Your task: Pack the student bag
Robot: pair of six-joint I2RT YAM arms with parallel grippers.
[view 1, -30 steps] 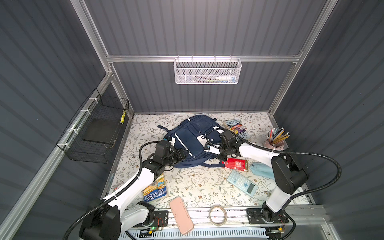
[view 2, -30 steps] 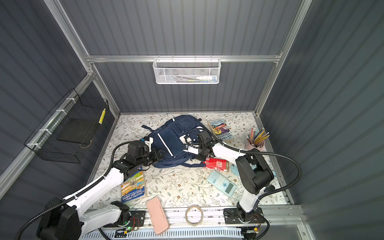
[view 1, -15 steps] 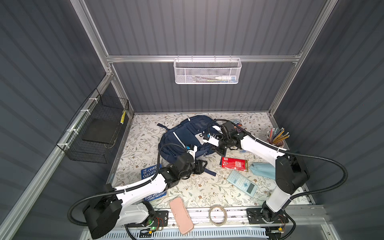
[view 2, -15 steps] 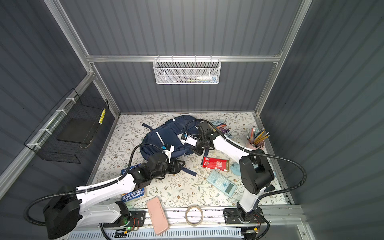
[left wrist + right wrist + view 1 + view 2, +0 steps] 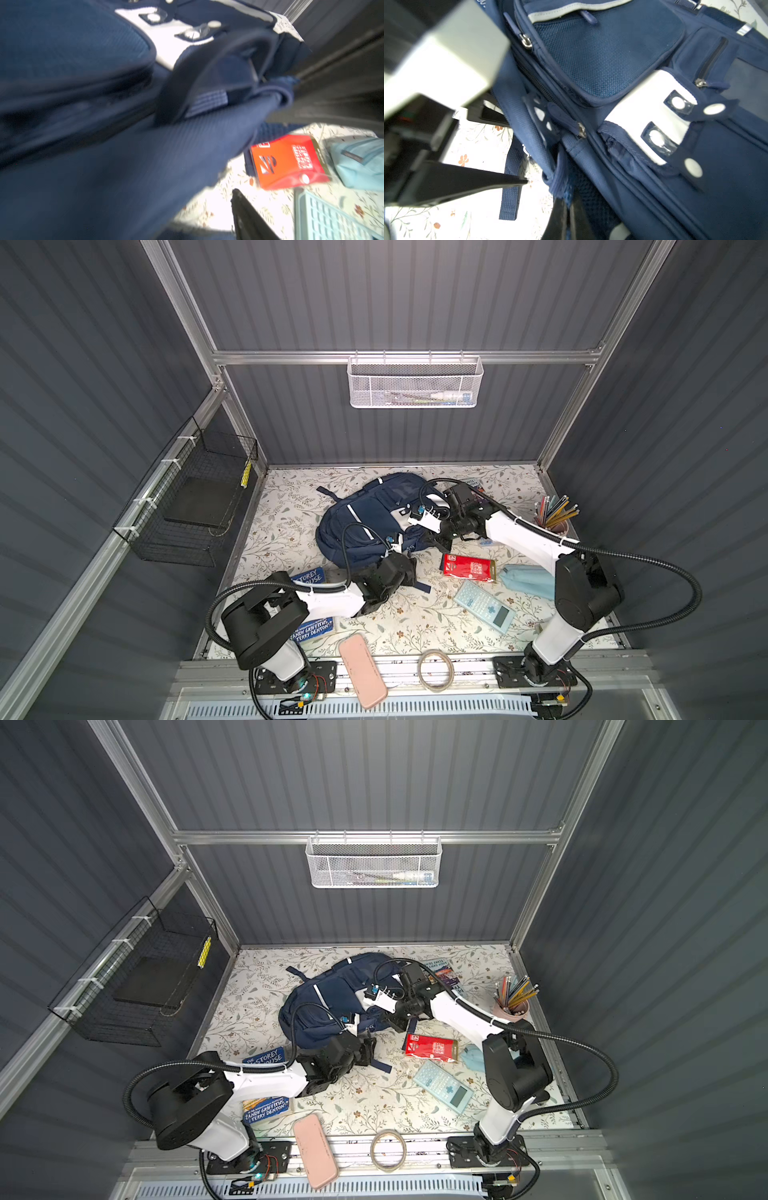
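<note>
The student bag [image 5: 370, 518] [image 5: 328, 1002], navy with white stripes and patches, lies crumpled in the middle of the floral table. My right gripper [image 5: 437, 540] [image 5: 568, 200] is shut on a fold of navy fabric at the bag's right edge. My left gripper [image 5: 410, 567] [image 5: 369, 1046] sits at the bag's near edge with its jaws apart. The right wrist view shows its two fingers [image 5: 471, 182] spread over the table beside a loose strap [image 5: 510, 187]. In the left wrist view bag fabric [image 5: 124, 166] hides all but one finger [image 5: 247, 216].
Right of the bag lie a red box [image 5: 468, 568], a calculator [image 5: 484, 608] and a light blue pouch [image 5: 528, 580]. A pencil cup [image 5: 555, 516] stands at the far right. A pink case [image 5: 362, 670] and tape ring [image 5: 435, 669] lie on the front rail. A book [image 5: 311, 628] lies under the left arm.
My left gripper has swung from the bag's left side to its near edge and its jaws have widened. The bag has shifted and bunched up while the right gripper kept hold.
</note>
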